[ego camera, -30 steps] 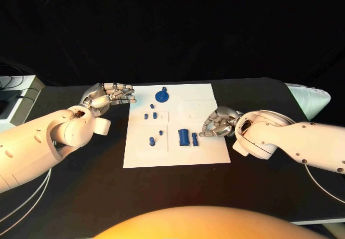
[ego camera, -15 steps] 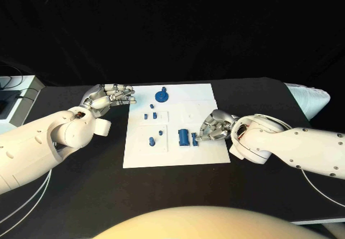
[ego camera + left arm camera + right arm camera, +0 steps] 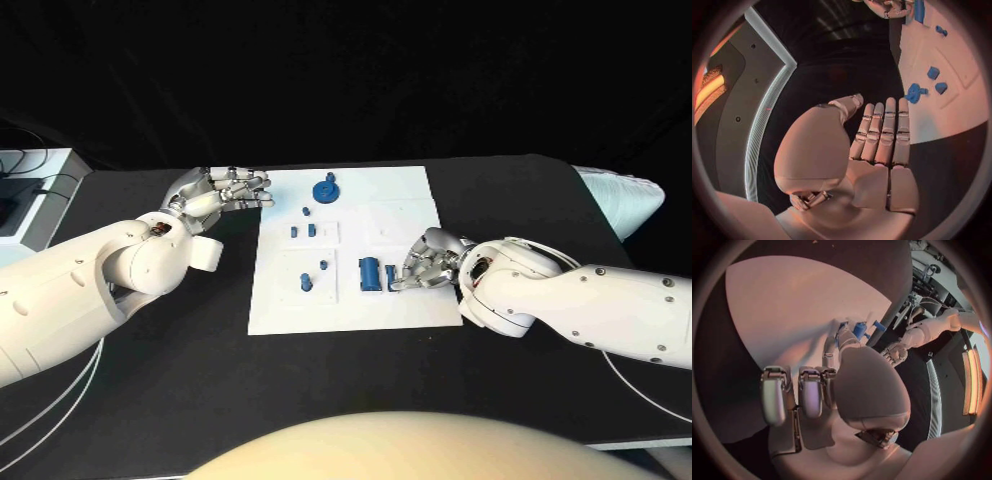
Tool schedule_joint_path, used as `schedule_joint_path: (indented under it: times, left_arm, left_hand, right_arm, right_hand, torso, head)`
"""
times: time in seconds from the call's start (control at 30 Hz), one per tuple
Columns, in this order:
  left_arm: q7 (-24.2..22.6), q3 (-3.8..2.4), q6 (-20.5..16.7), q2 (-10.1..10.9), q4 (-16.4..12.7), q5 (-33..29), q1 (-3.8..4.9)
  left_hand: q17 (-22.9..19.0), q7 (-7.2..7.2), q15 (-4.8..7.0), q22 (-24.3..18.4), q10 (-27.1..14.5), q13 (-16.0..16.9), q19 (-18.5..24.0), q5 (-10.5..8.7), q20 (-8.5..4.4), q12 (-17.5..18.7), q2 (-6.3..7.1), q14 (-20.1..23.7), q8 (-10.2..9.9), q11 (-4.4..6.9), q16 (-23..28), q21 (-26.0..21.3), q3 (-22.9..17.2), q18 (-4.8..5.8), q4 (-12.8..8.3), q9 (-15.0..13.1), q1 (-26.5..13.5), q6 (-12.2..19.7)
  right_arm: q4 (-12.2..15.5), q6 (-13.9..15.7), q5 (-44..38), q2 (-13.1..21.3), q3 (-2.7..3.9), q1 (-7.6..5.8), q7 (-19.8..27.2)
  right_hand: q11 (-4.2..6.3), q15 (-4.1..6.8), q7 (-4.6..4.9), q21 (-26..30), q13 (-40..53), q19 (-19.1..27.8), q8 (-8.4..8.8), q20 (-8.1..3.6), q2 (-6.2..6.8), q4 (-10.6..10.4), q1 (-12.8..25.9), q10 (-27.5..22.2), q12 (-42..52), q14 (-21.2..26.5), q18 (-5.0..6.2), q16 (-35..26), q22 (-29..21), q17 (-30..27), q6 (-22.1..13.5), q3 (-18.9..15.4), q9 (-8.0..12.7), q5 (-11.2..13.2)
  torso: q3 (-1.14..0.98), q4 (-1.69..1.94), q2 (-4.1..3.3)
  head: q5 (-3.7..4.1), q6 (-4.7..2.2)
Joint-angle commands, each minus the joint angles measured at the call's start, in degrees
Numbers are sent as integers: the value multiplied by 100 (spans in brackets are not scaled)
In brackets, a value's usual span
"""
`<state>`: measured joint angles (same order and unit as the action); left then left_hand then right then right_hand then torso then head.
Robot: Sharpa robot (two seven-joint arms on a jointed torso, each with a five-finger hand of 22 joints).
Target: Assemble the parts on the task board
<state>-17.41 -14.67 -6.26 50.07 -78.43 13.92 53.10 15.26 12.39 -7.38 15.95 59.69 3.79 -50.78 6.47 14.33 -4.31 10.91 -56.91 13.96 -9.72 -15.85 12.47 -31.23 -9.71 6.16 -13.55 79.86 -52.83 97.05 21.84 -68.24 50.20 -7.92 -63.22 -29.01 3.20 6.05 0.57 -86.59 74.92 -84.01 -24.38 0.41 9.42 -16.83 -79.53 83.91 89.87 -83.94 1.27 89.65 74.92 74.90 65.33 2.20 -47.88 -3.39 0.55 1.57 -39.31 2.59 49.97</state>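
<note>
Right hand (image 3: 427, 258): over the task board (image 3: 353, 305) at its 3 o'clock edge, fingers curled down onto a narrow blue part (image 3: 391, 277); a firm hold cannot be told.
Left hand (image 3: 219, 193): fingers straight, holding nothing, off the board's 10 o'clock corner.
Round part (image 3: 327, 190): at the board's 12 o'clock.

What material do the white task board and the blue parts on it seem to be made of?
Task board: likely rigid plastic, matte white; it looks flat and even, with shallow recessed outlines and no glare. Blue parts: probably moulded or printed plastic, of uniform opaque colour and without metallic shine. Neither is certain.
</note>
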Motion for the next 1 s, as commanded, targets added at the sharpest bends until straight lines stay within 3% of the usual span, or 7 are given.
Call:
schedule_joint_path:
  times: [0.03, 0.4, 0.63, 0.73, 0.83, 0.97, 1.0]
  left_arm:
    - [-43, -4, 96, -2, -17, 19, 1]
    - [-58, -4, 90, 10, -24, 9, -1]
    - [-151, -4, 37, -5, -21, -103, -7]
    - [-256, -4, -60, -27, -15, -222, -18]
    - [-379, -4, -206, -73, 13, -355, -26]
    - [-566, -4, -437, -197, 104, -484, -55]
    - [-607, -4, -490, -234, 137, -502, -64]
  left_hand:
    - [11, 15, -5, -8, -39, 4, -34, 1, -13, 36, -9, -49, -29, -17, 30, -31, 20, -62, 21, 7, -31, -14]
    - [11, 15, -5, -8, -39, 4, -34, 1, -13, 36, -9, -49, -29, -17, 30, -31, 20, -62, 21, 7, -31, -14]
    - [17, 12, -6, -13, -39, 5, -36, 1, -12, 34, -12, -50, -30, -16, 41, -37, 21, -61, 22, 9, -31, -16]
    - [38, -5, 5, -22, 26, 17, -44, -2, -11, -1, -22, -73, -30, 3, 56, -48, 20, -63, 30, 13, -34, -23]
    - [74, -24, 28, -34, 132, 28, -60, -6, -15, -48, -25, -128, -29, 31, 64, -64, 16, -67, 43, 18, -41, -37]
    - [120, -64, 57, -51, 286, 32, -88, -23, -22, -96, -18, -184, -32, 75, 88, -84, 9, -69, 73, 27, -63, -44]
    - [130, -82, 64, -57, 344, 32, -95, -25, -24, -105, -17, -187, -38, 92, 106, -92, 0, -69, 84, 31, -68, -39]
  right_arm:
    - [4, 10, -261, -15, -8, 24, -242]
    - [129, 305, -30, 179, 3, 27, 77]
    - [134, 881, 1378, 336, 32, -46, 1550]
    - [9, 1113, 2302, 346, 49, -102, 2428]
    - [-228, 1200, 3166, 302, 70, -147, 3194]
    - [-847, 1166, 4097, 103, 110, -189, 4011]
    - [-1048, 1150, 4238, 28, 124, -195, 4175]
  right_hand:
    - [36, 51, -42, -41, 1508, -542, -35, -58, -34, 2, 40, 609, 13, -606, -72, 35, 1436, 1510, -6, -34, -9, -1]
    - [37, 60, -36, 77, 1508, -519, -96, -71, -12, 4, 83, 609, 13, -606, -50, 35, 1407, 1510, -126, -93, 10, -280]
    - [-202, -126, 250, 655, 1508, -395, 313, 57, -101, 7, 147, 609, 13, -562, 48, -38, 1267, 1330, -706, -138, 337, -386]
    - [-266, -184, 318, 998, 1439, -319, 432, 113, -148, 12, 150, 538, -141, -524, 106, -101, 1183, 1184, -783, -138, 436, -446]
    - [-353, -259, 415, 2259, 1069, -17, 601, 206, -249, 30, -2, 136, -935, -321, 312, -457, 846, 507, -928, -65, 573, -595]
    - [-508, -393, 588, 5896, -233, 917, 854, 358, -332, 29, -341, -1164, -3263, 479, 802, -1949, -473, -1486, -1176, 182, 802, -658]
    - [-519, -410, 596, 6307, -434, 989, 884, 362, -326, 29, -370, -1307, -3545, 551, 858, -2140, -675, -1689, -1183, 227, 850, -657]
  torso:
    - [-1, -6, 2]
    - [-5, -3, 3]
    - [6, -8, 29]
    - [6, -12, 36]
    - [16, -19, 72]
    - [43, -44, 178]
    - [48, -48, 194]
  head:
    - [0, 3]
    - [-16, -9]
    - [2, -87]
    - [22, -189]
    - [13, -290]
    - [12, -438]
    - [16, -486]
